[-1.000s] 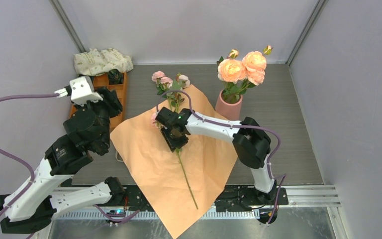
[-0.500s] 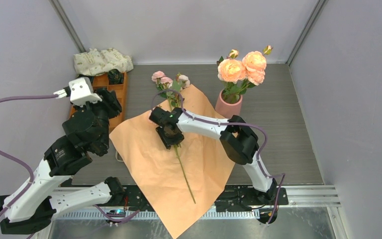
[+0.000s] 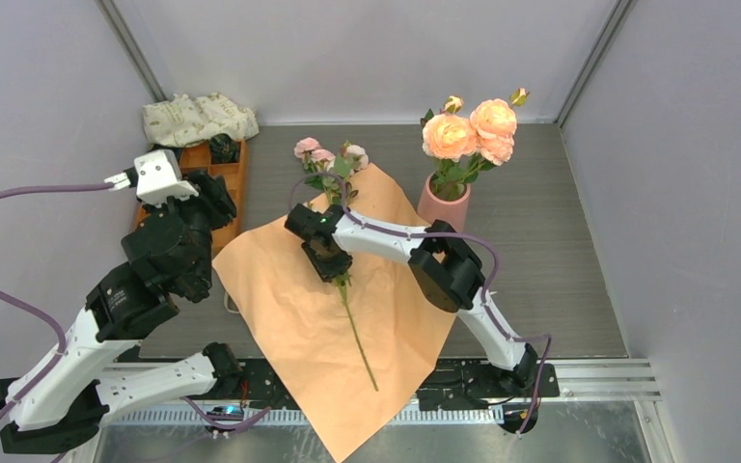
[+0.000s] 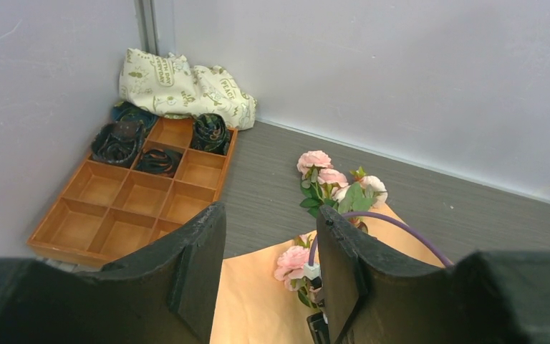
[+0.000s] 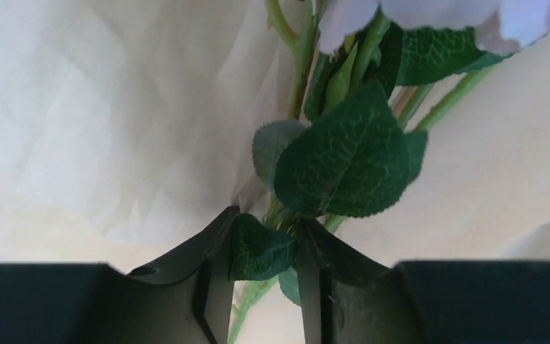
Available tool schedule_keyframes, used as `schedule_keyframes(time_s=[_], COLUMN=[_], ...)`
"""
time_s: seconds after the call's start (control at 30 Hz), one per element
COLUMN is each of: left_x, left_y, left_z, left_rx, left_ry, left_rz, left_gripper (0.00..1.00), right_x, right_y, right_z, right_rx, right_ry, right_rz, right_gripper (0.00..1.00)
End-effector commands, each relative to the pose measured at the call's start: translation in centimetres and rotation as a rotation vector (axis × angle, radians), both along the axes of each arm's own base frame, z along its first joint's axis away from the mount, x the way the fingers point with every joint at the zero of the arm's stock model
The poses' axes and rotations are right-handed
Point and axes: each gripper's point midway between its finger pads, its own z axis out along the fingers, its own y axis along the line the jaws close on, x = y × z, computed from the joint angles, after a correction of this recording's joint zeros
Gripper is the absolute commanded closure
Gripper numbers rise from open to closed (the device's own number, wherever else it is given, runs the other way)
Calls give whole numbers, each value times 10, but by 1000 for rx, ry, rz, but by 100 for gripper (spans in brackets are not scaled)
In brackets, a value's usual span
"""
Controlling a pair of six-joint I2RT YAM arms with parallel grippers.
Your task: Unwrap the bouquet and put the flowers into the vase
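The bouquet is unwrapped, and its orange paper (image 3: 289,309) lies spread flat on the table. Pink flowers (image 3: 323,154) lie across it, their long green stem (image 3: 357,333) running toward the near edge. My right gripper (image 3: 328,258) is low over that stem, just below the blooms. In the right wrist view it (image 5: 265,218) is open, its jaws on either side of the stem (image 5: 258,294) with a leaf (image 5: 261,251) spanning the gap. The salmon-pink vase (image 3: 441,207) stands behind the paper with peach roses (image 3: 468,130) in it. My left gripper (image 4: 268,215) hangs open and empty above the left side.
An orange compartment tray (image 3: 236,174) with dark items sits at the back left (image 4: 125,208). A white leaf-print cloth bundle (image 3: 198,118) lies behind it. Grey walls close in the back and both sides.
My right gripper has come down and moved along the stem toward the blooms. The stem has slid slightly away from the near edge. The left arm has not moved.
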Motion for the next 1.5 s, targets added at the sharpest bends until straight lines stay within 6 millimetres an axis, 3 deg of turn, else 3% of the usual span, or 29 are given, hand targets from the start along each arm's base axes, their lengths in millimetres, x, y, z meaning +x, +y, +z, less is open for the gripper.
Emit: schedule_keyframes(time_s=[0.0, 0.07, 0.23, 0.33, 0.47, 0.57, 0.63, 0.8, 0.93, 1.07, 1.17, 1.3, 1.47], left_x=[0, 0, -1, -1, -1, -1, -2, -1, 2, 7, 11, 16, 22], left_y=[2, 2, 4, 4, 3, 4, 4, 3, -5, -16, -26, -38, -52], left_z=[3, 2, 3, 2, 2, 2, 3, 2, 1, -2, -4, -4, -7], left_rx=[-24, -24, -29, -32, -30, -30, -36, -39, -36, -37, -39, -45, -41], left_ry=[-15, -15, -18, -19, -16, -16, -18, -19, -12, -1, 10, 19, 34], left_rz=[16, 16, 18, 16, 14, 14, 13, 12, -4, -28, -55, -82, -108], left_gripper=[49, 49, 49, 49, 49, 49, 49, 50, 50, 50, 50, 50, 50], right_x=[10, 12, 14, 18, 24, 28, 31, 35, 26, 10, 2, -1, -1], right_y=[8, 8, 9, 13, 19, 17, 7, -33, -77, -126, -169, -221, -246], right_z=[7, 5, 16, 38, 91, 146, 193, 316, 415, 489, 527, 553, 566], right_rx=[19, 16, 29, 62, 155, 237, 290, 413, 561, 693, 715, 637, 560], right_ry=[-20, -17, -32, -62, -130, -215, -301, -555, -785, -998, -1166, -1350, -1465], right_rz=[2, -2, -9, -13, -19, -23, -35, -77, -113, -160, -211, -307, -359], right_gripper=[62, 68, 97, 99, 99, 99, 99, 99, 99, 99, 99, 99, 99])
